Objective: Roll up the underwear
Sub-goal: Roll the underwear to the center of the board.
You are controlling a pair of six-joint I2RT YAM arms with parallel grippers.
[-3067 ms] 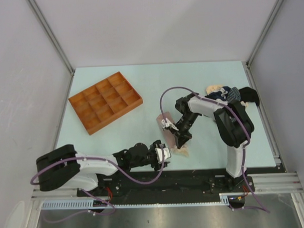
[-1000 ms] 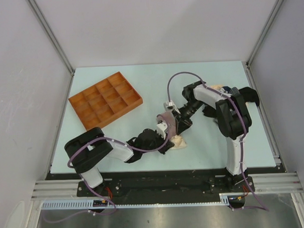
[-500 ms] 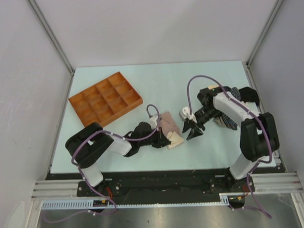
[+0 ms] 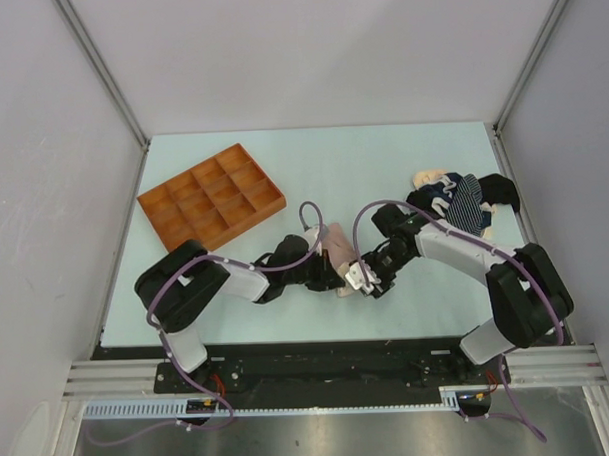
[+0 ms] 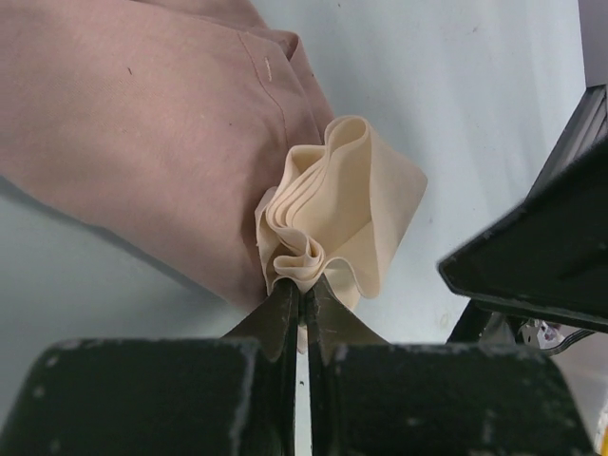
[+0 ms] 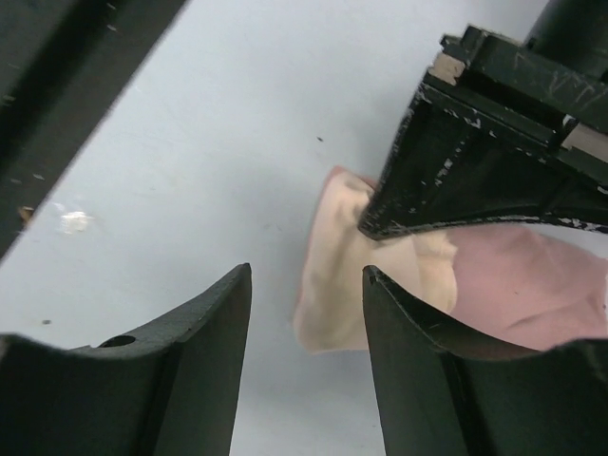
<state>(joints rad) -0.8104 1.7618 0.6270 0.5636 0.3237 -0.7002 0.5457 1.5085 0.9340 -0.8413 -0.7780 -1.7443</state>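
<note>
A shallow orange plastic tray point(image 4: 212, 203) with a grid of small square compartments sits on the far left of the pale blue-green counter point(image 4: 312, 158). Its compartments show only their own orange floors, and it lies well apart from all the cloth.

Near the middle of the counter lies a pale pink-beige soft cloth garment point(image 4: 337, 242), folded into a flat strip. At its near end is a bunch of cream cloth folds point(image 5: 342, 199). Whether the cream folds belong to the pink-beige garment or are a separate piece cannot be told.

The left claw point(image 5: 304, 294) is closed tight, pinching the lower edge of the cream folds. From above, its tips are hidden under the cloth and a purple cable point(image 4: 306, 216).

The right claw point(image 6: 306, 275) hangs just beside the same bundle with its jaws apart and nothing between them. Its wrist view looks past the black fingers onto the cream folds and the left claw's dark body.

At the far right edge lies a pile point(image 4: 454, 198) of further garments: navy with thin white stripes, black and cream. They are tangled together, so single pieces are hard to separate.
</note>
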